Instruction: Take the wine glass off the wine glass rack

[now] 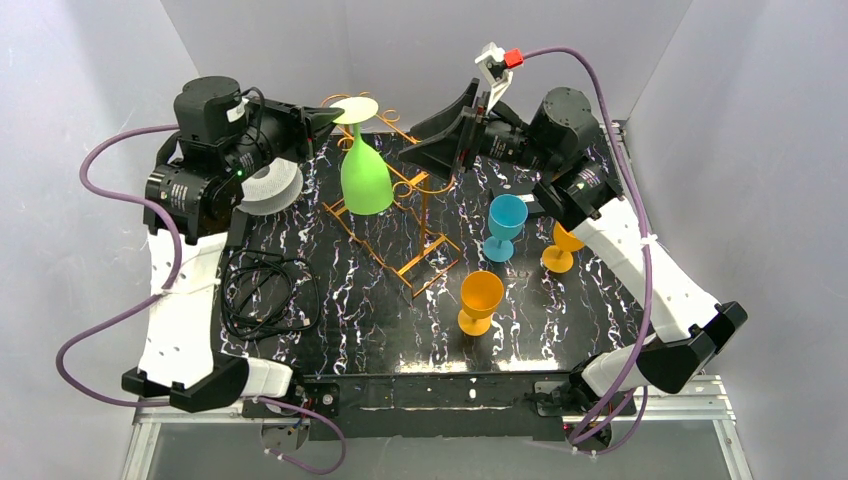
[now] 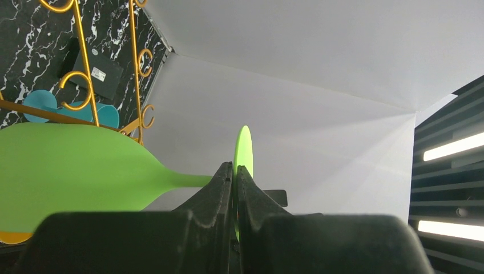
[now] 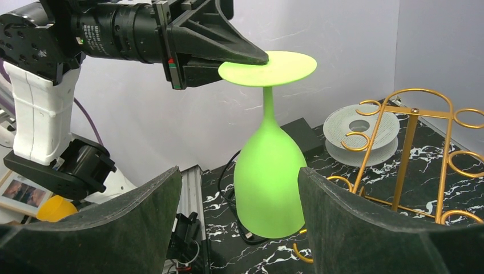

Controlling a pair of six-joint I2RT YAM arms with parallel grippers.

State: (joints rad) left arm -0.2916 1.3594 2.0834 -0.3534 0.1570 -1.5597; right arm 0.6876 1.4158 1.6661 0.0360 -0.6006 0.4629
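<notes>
Glass: green wine glass (image 3: 268,188) is held upside down, bowl hanging, foot disc on top, just beside the rack's scrolled end.
Rack: gold wire rack (image 3: 408,148) stands on the tabletop (image 1: 380,330); the foot disc looks clear of its top rails, and contact between the bowl and the lower wires cannot be told.
Left fingers: left gripper (image 2: 234,171) is clamped on the edge of the foot disc, a thin pinch only.
Right fingers: right gripper (image 1: 412,140) is spread wide and empty, facing the bowl from the rack side, with nothing touched.
Step judged: glass seems nearly freed from the rack; carrying off and setting down are not yet done.
Risk 1: the disc may slip from the pinch, caused by the heavy bowl swinging below.
Risk 2: the bowl may snag a rack scroll or leg if it is moved sideways too low, dragging the rack.
Risk 3: the right fingers may knock the bowl if they are advanced.
Bystanders: blue glass (image 1: 505,225) and two orange glasses (image 1: 480,300) stand on the rack's other side, well apart.
</notes>
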